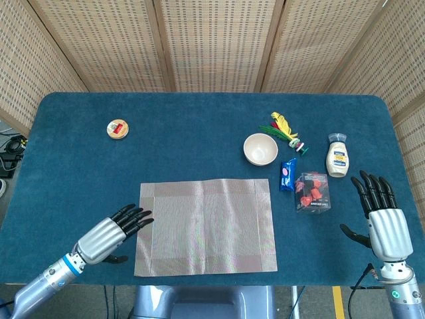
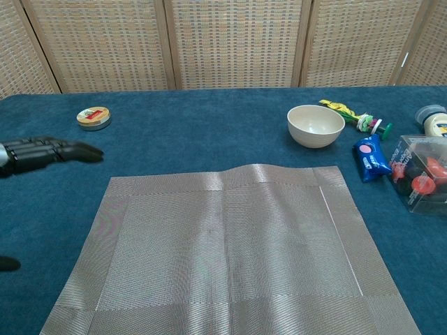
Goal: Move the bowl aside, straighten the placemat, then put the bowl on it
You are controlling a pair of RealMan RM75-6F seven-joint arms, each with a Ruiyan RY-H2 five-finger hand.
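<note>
Table, blue cloth cover, front edge cut off by the chest view. Placemat, woven grey-beige with a darker border, flat at the near centre of the table; a slight ripple rises along its far edge in the chest view, and its near corners run out of that frame. Bowl, cream, upright, on the bare cloth beyond the mat's far right corner, apart from the mat; contents, if any, cannot be made out. Left hand, fingers spread and extended, holding nothing, just beside the mat's left edge; whether the fingertips touch the cloth is unclear from above, and the chest view shows only its dark fingers entering at the left margin, the palm cut off. Right hand, fingers apart and pointing away from the robot, empty, near the table's right front corner, well apart from the mat; not visible in the chest view. Blue packet, lying just right of the bowl. Clear box with red pieces inside, beside the packet, partly cropped in the chest view. White squeeze bottle, lying beyond and right of the box; label too small to read. Small colourful toy cluster behind the bowl, possibly feathered. Round tin, far left.
</note>
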